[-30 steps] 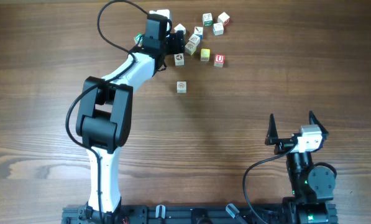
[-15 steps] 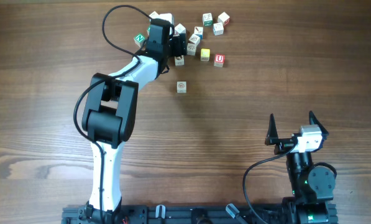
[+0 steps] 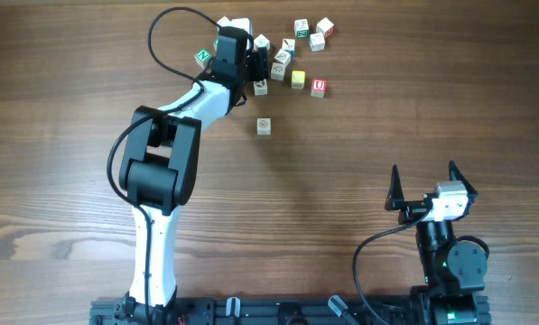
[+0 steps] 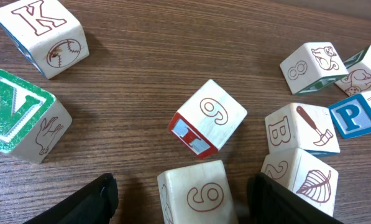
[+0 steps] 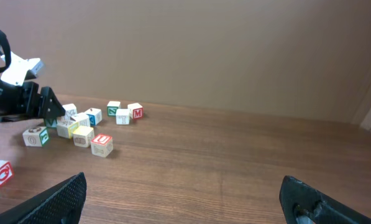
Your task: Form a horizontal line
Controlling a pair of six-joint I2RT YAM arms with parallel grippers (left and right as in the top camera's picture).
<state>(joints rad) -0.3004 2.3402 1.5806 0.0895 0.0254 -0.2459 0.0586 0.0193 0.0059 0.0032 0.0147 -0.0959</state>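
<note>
The alphabet cubes lie in a loose cluster at the far side of the wooden desk (image 3: 413, 99), not in a row. The left tool (image 4: 182, 191) hangs over the cluster with its jaws partly spread. One dark finger (image 4: 95, 202) stands on each side of a white 6 cube (image 4: 194, 190), with a gap on both sides, so nothing is held. Just beyond it sits a tilted cube with a red-framed face (image 4: 207, 118). A green N cube (image 4: 17, 118) and a K cube (image 4: 39, 31) lie to the left. A B cube with a hammer picture (image 4: 300, 127) and a blue P cube (image 4: 356, 115) lie to the right.

From overhead, a brownish-topped cube (image 3: 261, 87) sits at the tool's near side. The red-U cube (image 3: 318, 88) lies apart to its right, roughly level with it, and a yellow cube (image 3: 298, 78) sits just beside the red-U cube. I cannot tell whether the brownish-topped cube is the 6 cube. A lone cube (image 3: 264, 126) lies nearer the robot. The right tool (image 3: 423, 181) rests well apart from every cube, jaws spread wide and holding nothing.
</note>
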